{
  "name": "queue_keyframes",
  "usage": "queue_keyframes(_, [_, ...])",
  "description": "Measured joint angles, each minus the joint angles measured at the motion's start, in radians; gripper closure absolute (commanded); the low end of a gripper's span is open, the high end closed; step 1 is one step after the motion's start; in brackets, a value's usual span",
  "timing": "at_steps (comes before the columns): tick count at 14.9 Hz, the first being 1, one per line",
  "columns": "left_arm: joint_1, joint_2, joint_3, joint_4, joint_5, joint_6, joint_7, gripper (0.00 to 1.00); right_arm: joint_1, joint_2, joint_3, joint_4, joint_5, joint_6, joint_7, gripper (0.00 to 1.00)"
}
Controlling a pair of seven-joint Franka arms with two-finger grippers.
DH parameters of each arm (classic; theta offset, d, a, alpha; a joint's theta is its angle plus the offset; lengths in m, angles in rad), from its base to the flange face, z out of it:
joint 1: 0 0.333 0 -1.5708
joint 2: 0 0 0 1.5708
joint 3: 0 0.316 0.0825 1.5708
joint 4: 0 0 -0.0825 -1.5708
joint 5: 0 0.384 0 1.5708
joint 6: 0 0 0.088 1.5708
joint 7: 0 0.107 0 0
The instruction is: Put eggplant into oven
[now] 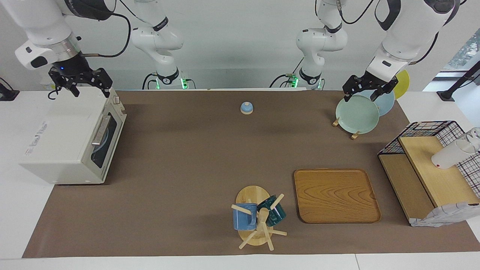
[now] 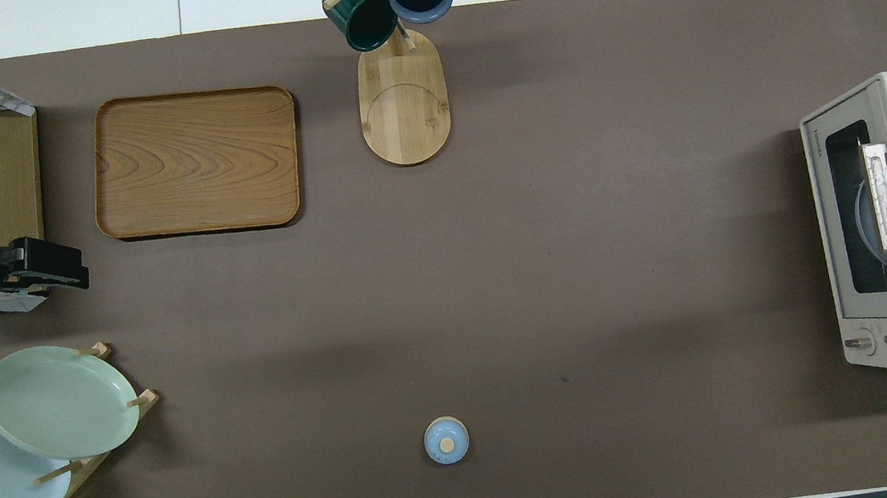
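Toaster oven (image 1: 67, 140) sits at the right arm's end of the worktop, door closed; can't spot the eggplant anywhere. Right gripper (image 1: 81, 83) hangs over the oven's top with its jaws spread, empty. Left gripper (image 1: 369, 88) waits over the worktop between the plate rack (image 1: 356, 114) and the wooden tray, spread wide too.

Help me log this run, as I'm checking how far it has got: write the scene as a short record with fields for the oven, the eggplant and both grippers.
oven: at the right arm's end of the table, door shut
eggplant: not in sight in either view
right gripper: open, holding nothing, up over the oven's top
left gripper: open, holding nothing, over the table between the plate rack and the wooden tray
wooden tray: nothing on it
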Motion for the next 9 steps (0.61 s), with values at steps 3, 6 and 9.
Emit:
queue_keyframes(3, [0.000,0.000,0.000,0.000,0.000,0.000,0.000,0.00,0.003,0.000,-0.016,0.000,0.006,0.012,0.000,0.00])
queue_keyframes(6, [0.000,0.000,0.000,0.000,0.000,0.000,0.000,0.00,0.019,0.000,-0.016,-0.002,0.006,0.029,0.003,0.00])
queue_keyframes(9, [0.000,0.000,0.000,0.000,0.000,0.000,0.000,0.00,0.025,0.000,-0.006,-0.001,0.006,0.029,0.006,0.00])
